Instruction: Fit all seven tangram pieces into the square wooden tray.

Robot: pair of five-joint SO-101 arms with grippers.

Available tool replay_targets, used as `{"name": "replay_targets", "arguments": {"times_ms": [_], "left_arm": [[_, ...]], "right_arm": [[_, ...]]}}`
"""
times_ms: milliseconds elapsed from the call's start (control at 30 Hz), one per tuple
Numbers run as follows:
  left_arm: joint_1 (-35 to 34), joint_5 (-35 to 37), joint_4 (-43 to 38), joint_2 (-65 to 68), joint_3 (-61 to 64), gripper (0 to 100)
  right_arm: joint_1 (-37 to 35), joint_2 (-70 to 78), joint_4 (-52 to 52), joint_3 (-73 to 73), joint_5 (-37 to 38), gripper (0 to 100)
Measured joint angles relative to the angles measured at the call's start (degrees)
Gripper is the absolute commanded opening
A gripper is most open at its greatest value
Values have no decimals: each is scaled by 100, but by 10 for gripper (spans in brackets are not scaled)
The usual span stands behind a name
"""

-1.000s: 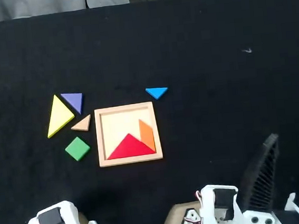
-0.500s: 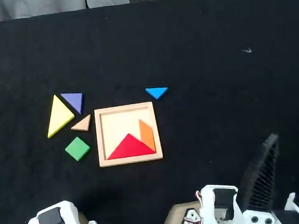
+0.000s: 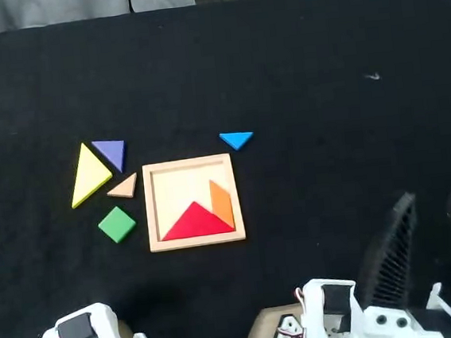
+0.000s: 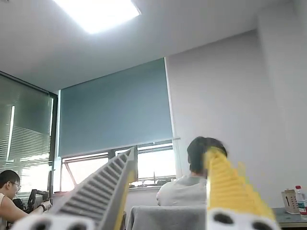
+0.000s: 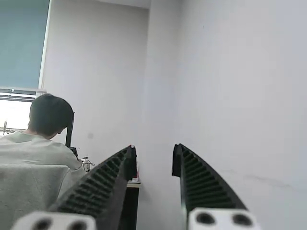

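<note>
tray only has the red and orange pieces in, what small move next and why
Probably lower the right claw toward the blue triangle: it lies nearest that arm, just beyond the tray, and the claw is open and raised at the table's near edge.

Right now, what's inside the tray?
A red triangle and an orange piece lie in the tray, side by side. The rest of its floor is bare; what's under them is hidden.
</note>
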Motion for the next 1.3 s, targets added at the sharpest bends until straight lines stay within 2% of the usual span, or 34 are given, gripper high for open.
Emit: {"name": "replay_targets", "arguments": {"times_ms": [200,367,467,567,800,1133,1300], "left_arm": [[0,0,0,0,0,228],[0,0,0,0,0,27],[0,0,0,0,0,59],[0,0,0,0,70,27],[0,0,0,0,246,32],[0,0,0,0,229,36],[-9,-44,123,18,756,33]], "right_arm": [[0,0,9,0,0,138],[0,0,9,0,0,138],[0,0,9,0,0,138],[0,0,9,0,0,138],[0,0,26,0,0,139],[0,0,747,0,0,141],[0,0,1134,0,0,142]]}}
